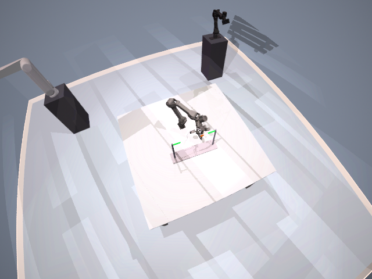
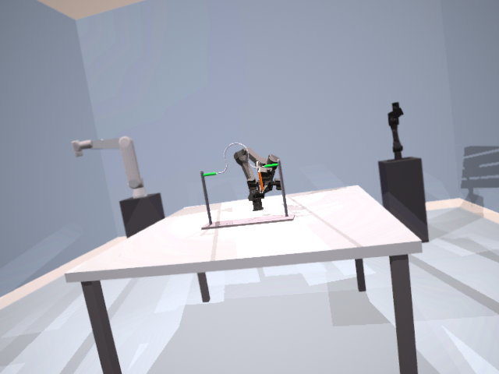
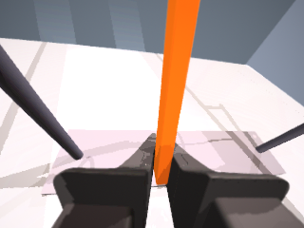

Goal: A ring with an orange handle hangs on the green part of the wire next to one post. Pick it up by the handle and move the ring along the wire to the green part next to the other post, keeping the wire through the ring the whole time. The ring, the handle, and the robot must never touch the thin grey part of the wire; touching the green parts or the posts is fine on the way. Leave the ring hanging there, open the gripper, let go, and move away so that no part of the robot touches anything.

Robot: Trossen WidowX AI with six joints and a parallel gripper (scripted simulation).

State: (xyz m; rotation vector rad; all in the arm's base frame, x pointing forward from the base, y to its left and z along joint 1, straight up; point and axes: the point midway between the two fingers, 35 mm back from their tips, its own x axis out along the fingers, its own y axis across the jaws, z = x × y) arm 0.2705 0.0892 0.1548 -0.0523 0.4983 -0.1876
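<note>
We see a dark grey jointed arm [image 1: 186, 112] with rounded links, ending in a gripper [image 3: 161, 166] of two blocky, matte charcoal fingers.

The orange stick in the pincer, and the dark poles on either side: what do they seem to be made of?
The orange handle, clamped in the pincer, looks like matte plastic: flat, even colour, square edges, no shine. The posts look like dark painted metal or plastic rods: smooth, round, dull grey. Which one, the look leaves open.
</note>
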